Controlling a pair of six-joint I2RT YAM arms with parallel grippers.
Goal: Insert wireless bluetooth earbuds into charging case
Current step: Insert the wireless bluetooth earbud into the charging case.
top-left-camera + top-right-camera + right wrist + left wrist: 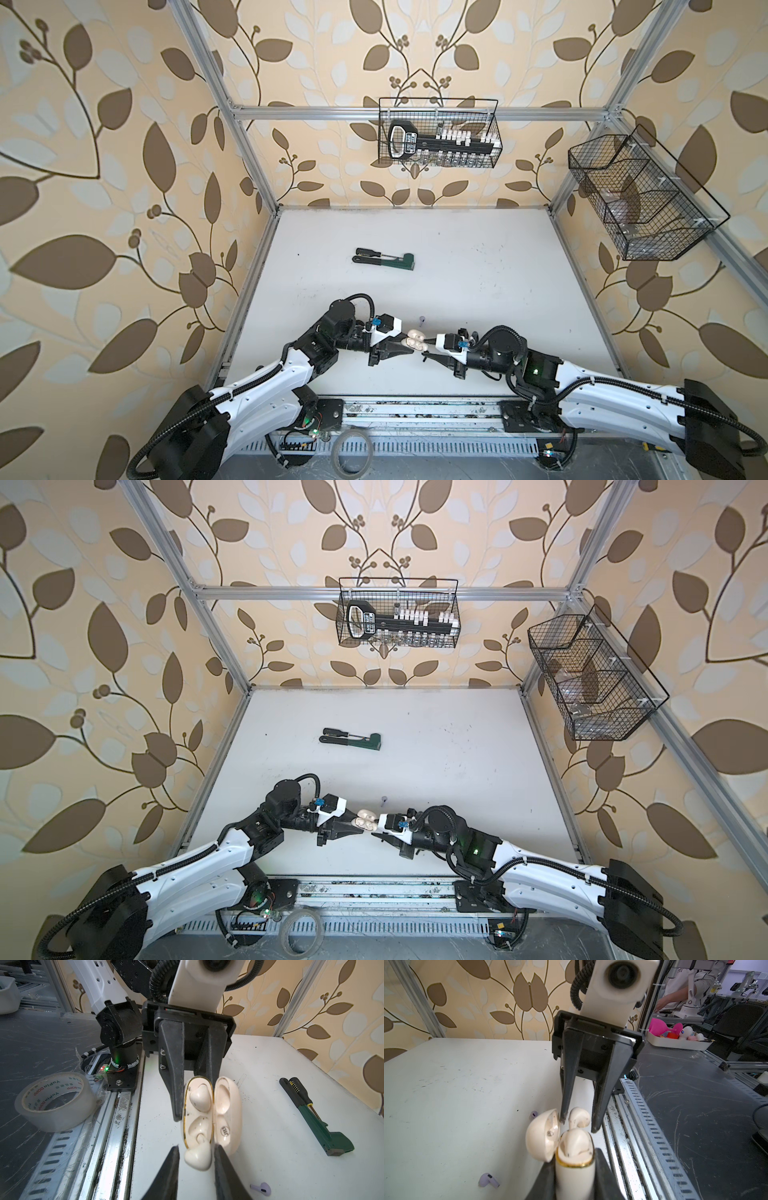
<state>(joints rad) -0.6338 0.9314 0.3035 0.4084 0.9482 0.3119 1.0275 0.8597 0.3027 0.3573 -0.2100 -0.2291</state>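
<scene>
The left gripper (575,1180) has its jaws clamped on the body of a glossy cream, gold-rimmed oval plastic charging case (195,1114). The hinged lid (227,1105) hangs open just outside one of those jaws. Deep between them, a cream-white curved plastic seated earbud (200,1098) fills one socket. The empty socket (198,1128) lies nearer the jaw tips.

The right gripper (579,1124) faces them, and a matching second earbud (198,1157) sits between its jaw tips at the outer edge of the empty socket. Its jaws stand narrowly apart on either side of the bud, and the views do not show whether they pinch it.

The insertion looks half begun. It should go best if the bud's narrow end is lined up with the hollow and eased in along the socket's axis. The left jaws need to keep the case steady, and the right jaws should stay clear of the lid.

Two lilac short-stemmed earbuds (488,1180) lie on the white bench (456,1095), away from both sets of jaws.
</scene>
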